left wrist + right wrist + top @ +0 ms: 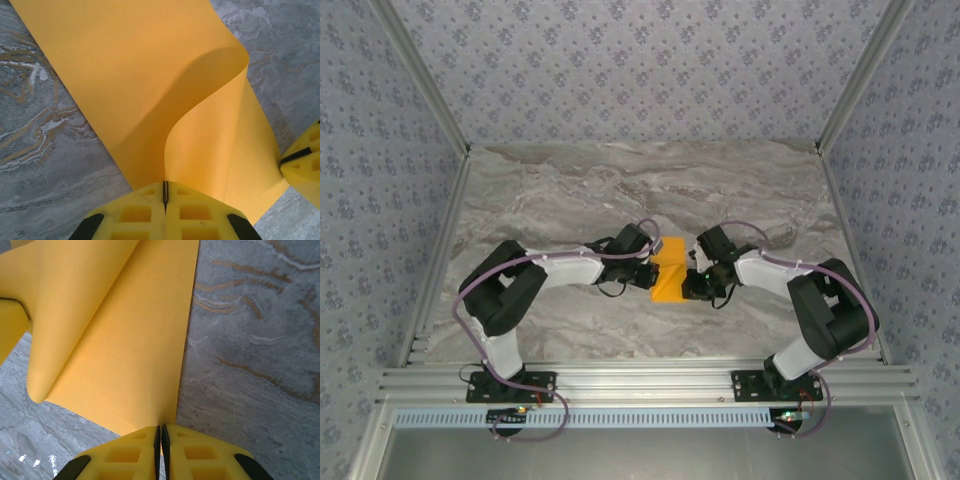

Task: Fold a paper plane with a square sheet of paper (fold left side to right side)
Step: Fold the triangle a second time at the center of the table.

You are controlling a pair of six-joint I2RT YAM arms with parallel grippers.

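Closest to my left wrist lens are the yellow fingers of the left gripper [165,196]. They are pressed together on the edge of the square sheet of paper [125,75], which rises off the counter [40,165] in a soft curl and runs straight into the seam between them. I read that as the left side being lifted so it can be carried across to the right. The bend is a loose roll with no crease in it.

On the other wrist camera, the right gripper [161,434] is slightly open, right at the sheet's near right corner. The paper's edge runs into the fingertips, but they are not pinched shut on it. The right portion lies flat on the marble.

From above, the sheet sits mid-counter between the two wrists, with both grippers hard against it. With the left flap raised, the orange shape looks taller than it is wide. Its long axis runs away from the arm bases toward the far wall, and the roll of the fold runs at a slant to that line. It has no sharp point and no nose, so it points nowhere in particular. I judge this fold to be only partly made.
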